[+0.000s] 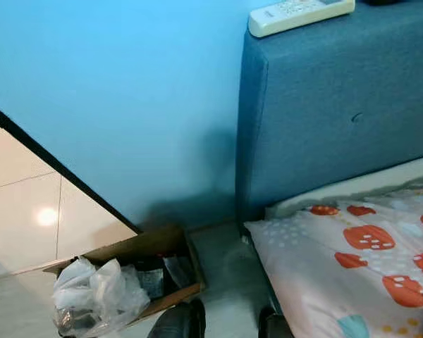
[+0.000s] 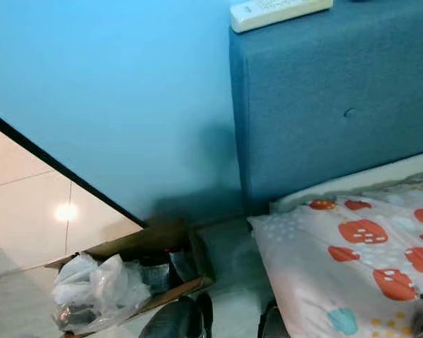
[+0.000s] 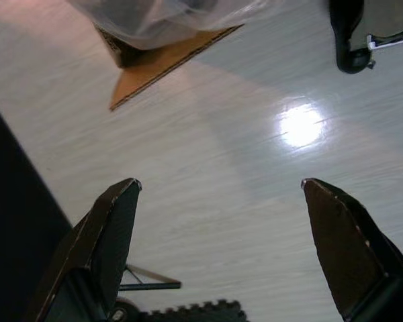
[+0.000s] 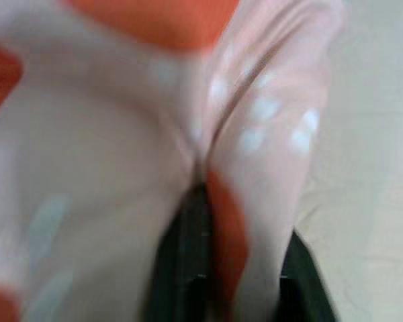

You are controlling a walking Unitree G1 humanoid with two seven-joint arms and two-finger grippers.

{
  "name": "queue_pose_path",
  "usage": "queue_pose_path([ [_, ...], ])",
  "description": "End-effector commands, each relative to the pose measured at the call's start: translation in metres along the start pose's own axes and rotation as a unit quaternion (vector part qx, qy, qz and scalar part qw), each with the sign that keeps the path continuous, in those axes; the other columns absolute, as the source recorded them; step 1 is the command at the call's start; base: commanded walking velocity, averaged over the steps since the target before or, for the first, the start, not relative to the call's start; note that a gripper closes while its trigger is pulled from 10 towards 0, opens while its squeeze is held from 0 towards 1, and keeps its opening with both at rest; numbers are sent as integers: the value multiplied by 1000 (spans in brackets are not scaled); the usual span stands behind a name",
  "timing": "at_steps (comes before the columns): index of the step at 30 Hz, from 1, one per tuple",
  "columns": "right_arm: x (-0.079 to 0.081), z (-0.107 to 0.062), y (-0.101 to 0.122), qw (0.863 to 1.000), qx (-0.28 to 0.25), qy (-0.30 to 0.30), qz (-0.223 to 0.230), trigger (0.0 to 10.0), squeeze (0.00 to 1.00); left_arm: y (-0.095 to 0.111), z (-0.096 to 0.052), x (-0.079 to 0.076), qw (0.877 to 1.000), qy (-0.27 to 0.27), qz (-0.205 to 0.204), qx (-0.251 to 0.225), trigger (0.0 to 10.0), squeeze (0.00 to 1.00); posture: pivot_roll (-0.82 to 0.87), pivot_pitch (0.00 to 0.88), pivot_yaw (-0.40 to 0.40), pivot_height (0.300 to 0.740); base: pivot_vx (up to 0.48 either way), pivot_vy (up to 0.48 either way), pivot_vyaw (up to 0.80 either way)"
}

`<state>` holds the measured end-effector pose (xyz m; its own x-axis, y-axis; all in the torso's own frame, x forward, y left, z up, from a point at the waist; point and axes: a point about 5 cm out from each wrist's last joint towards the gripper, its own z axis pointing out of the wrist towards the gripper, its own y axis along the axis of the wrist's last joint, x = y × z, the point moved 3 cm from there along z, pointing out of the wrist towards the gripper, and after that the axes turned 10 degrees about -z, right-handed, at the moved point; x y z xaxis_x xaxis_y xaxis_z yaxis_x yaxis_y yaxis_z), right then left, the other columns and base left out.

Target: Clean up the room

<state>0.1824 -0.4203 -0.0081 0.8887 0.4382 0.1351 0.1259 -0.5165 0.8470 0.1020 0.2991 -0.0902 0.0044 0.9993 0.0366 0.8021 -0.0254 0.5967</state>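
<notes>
A pink blanket [image 1: 352, 274] with red and teal shapes covers the bed at the right. In the right wrist view the same blanket [image 4: 121, 134] is bunched up, and my right gripper [image 4: 232, 228] is shut on a fold that drapes over its black fingers [image 4: 178, 268]. My left gripper [image 3: 221, 182] hangs open over the pale floor [image 3: 208, 147] with nothing between its fingers. A cardboard box [image 1: 151, 246] stuffed with clear plastic bags [image 1: 95, 292] sits on the floor by the bed's corner. The box's corner [image 3: 158, 60] lies just beyond the left fingertips.
A blue padded headboard [image 1: 338, 105] stands against the blue wall [image 1: 113, 91], with a white remote [image 1: 299, 14] on top. A black skirting strip [image 1: 56, 165] runs diagonally past glossy tiles [image 1: 28, 211]. Two dark rounded shapes [image 1: 180, 322] sit at the lower edge between box and bed.
</notes>
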Motion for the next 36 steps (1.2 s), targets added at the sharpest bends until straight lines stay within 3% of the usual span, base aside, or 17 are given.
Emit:
queue_pose_path([
  [1,-8,-2,-6,1000,2,-16,-14,10000,1000,-19,-5,-1,999,7,-9,31,10000,0,281,316,112,722,0,0,0],
  [5,-12,2,30,997,-59,-49,-31,10000,1000,-20,-1,-8,999,7,-19,33,10000,0,269,306,99,722,0,0,0],
  [9,-12,3,47,992,-87,-65,-61,10000,1000,-19,2,-12,999,7,-23,32,10000,0,266,301,94,722,0,0,0],
  [15,6,3,72,985,-135,-37,-100,10000,1000,-14,10,-19,999,7,-36,28,10000,0,246,261,73,722,0,0,0],
  [17,26,2,76,981,-150,3,-121,10000,1000,-12,14,-24,999,7,-40,29,10000,0,233,245,64,722,0,0,0],
  [18,59,-2,74,977,-156,75,-125,10000,1000,-9,18,-28,998,7,-46,31,10000,0,208,212,47,722,0,0,0],
  [19,59,-2,74,977,-156,75,-125,10000,1000,-9,18,-28,998,7,-46,31,10000,0,208,212,47,722,0,0,0],
  [21,111,-13,65,962,-156,186,-122,10000,1000,-5,25,-36,998,7,-53,34,10000,0,195,189,37,722,0,0,0],
  [22,111,-13,65,962,-156,186,-122,10000,1000,-5,25,-36,998,7,-53,34,10000,0,195,189,37,722,0,0,0],
  [23,138,-21,57,953,-142,242,-118,10000,0,-1,29,-42,998,6,-56,37,10000,0,174,163,25,722,0,0,0],
  [24,138,-21,57,953,-142,242,-118,10000,0,-1,29,-42,998,6,-56,37,10000,0,174,163,25,722,0,0,0],
  [25,161,-31,47,939,-134,289,-130,10000,0,2,33,-47,998,4,-58,38,10000,0,162,147,17,718,0,0,0],
  [26,161,-31,47,939,-134,289,-130,10000,0,2,33,-47,998,4,-58,38,10000,0,162,147,17,718,0,0,0],
  [27,176,-38,41,929,-129,318,-141,10000,0,5,36,-51,997,4,-60,39,10000,0,162,147,17,713,0,0,0],
  [29,189,-43,33,925,-109,338,-131,10000,0,11,41,-58,997,3,-63,41,10000,0,140,111,0,703,0,0,0],
  [34,192,-44,31,927,-103,338,-129,10000,0,15,44,-62,997,2,-65,41,10000,0,131,91,-6,698,0,0,0],
  [36,194,-43,28,926,-96,329,-160,10000,0,21,48,-67,997,0,-68,41,10000,0,122,64,-13,688,0,0,0],
])
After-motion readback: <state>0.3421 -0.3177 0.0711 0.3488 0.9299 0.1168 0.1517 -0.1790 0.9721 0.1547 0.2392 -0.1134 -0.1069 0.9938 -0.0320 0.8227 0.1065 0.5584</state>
